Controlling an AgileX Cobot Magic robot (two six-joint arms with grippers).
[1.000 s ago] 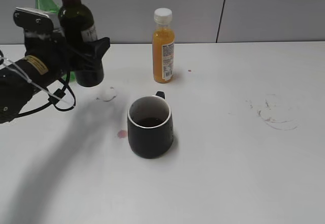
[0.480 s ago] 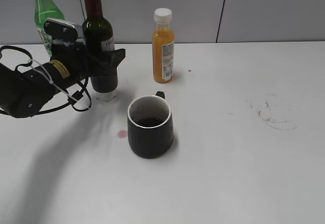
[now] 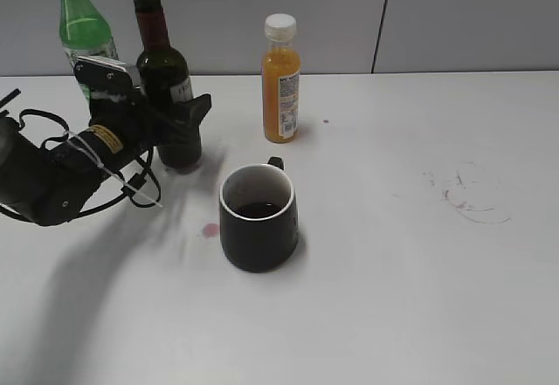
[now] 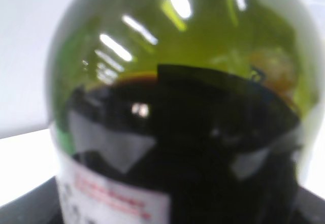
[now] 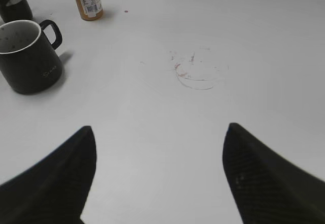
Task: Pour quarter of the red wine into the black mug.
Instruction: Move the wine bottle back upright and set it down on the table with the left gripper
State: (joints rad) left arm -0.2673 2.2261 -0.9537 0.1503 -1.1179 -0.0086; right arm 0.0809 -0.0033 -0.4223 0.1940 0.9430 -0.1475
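Note:
The red wine bottle (image 3: 166,79) stands upright on the table at the back left, dark glass with a maroon foil neck and a white label. My left gripper (image 3: 179,123) is shut on its lower body. In the left wrist view the bottle (image 4: 177,107) fills the frame and hides the jaws. The black mug (image 3: 257,217) sits in the middle of the table with dark red liquid in its bottom; it also shows in the right wrist view (image 5: 28,56). My right gripper (image 5: 160,137) is open and empty above bare table, out of the exterior view.
A green plastic soda bottle (image 3: 83,31) stands behind my left arm. A small orange juice bottle (image 3: 280,79) stands behind the mug. A red drop (image 3: 208,230) lies left of the mug. Faint ring stains (image 3: 472,197) mark the table at the right.
My left gripper has brought the wine bottle down and set it upright on the table, shifting slightly right. The mug and right gripper have not moved.

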